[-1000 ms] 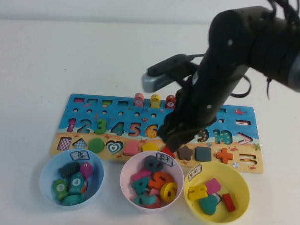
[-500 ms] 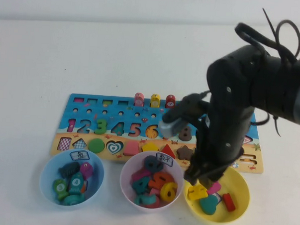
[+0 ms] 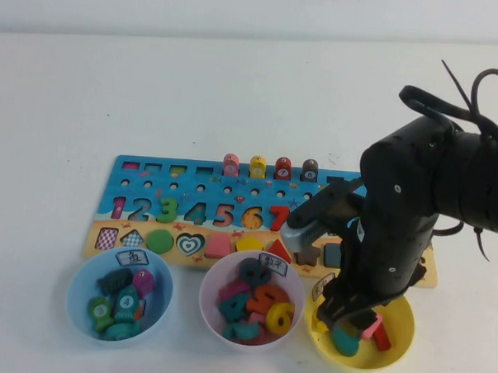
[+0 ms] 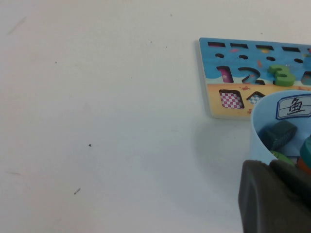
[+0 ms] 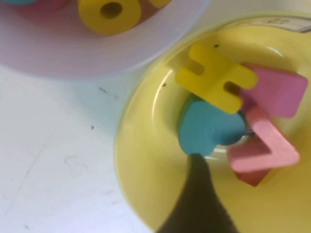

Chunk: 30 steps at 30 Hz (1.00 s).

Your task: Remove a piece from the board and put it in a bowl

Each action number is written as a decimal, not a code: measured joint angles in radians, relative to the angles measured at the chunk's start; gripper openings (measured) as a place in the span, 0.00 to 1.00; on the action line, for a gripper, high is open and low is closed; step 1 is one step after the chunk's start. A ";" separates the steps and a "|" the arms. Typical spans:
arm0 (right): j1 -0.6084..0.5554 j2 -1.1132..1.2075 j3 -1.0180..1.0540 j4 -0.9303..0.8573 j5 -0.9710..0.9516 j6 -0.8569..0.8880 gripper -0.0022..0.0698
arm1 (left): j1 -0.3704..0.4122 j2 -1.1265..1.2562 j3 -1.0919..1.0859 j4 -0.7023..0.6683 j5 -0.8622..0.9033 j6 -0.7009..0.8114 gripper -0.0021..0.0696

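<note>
1. Left hand (image 4: 274, 196): only a dark body edge shows in its wrist view, off to the left of the light-blue bowl (image 3: 119, 294) at the bench's (image 3: 112, 98) 7 o'clock; cannot tell whether its fingers are apart or together.
2. Light-blue bowl: smooth plastic, labelled, heaped with teal and dark fish shapes.
3. Board (image 3: 149, 200): long, flat wood, blue over a sandy strip, behind all three bowls.
4. Pale pink bowl (image 3: 252, 300), middle: chunky painted numbers.
5. Right hand (image 3: 347, 316): lowered into the yellow bowl (image 3: 395, 346) at 5 o'clock; the arm hides the board's right end. One dark finger (image 5: 197, 204) shows; cannot tell its spread.
6. Piece (image 5: 265, 148): coral-pink chevron, lying in the yellow bowl against a teal heart (image 5: 209, 127), yellow block (image 5: 216, 77) and pink square (image 5: 279, 92).
</note>
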 joint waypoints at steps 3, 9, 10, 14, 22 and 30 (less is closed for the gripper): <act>0.000 0.000 0.000 0.000 0.002 0.000 0.67 | 0.000 0.000 0.000 0.000 0.000 0.000 0.02; 0.000 -0.054 0.004 0.016 0.035 0.013 0.68 | 0.000 0.000 0.000 0.000 0.000 0.000 0.02; 0.000 -0.096 0.008 0.026 0.026 0.015 0.68 | 0.000 0.000 0.000 0.000 0.000 0.000 0.02; 0.000 -0.295 0.066 0.083 -0.097 0.023 0.55 | 0.000 0.000 0.000 0.000 0.000 0.000 0.02; 0.000 -0.764 0.284 0.116 -0.317 0.023 0.07 | 0.000 0.000 0.000 0.000 0.000 0.000 0.02; 0.000 -1.087 0.444 0.035 -0.262 0.117 0.01 | 0.000 0.000 0.000 0.000 0.000 0.000 0.02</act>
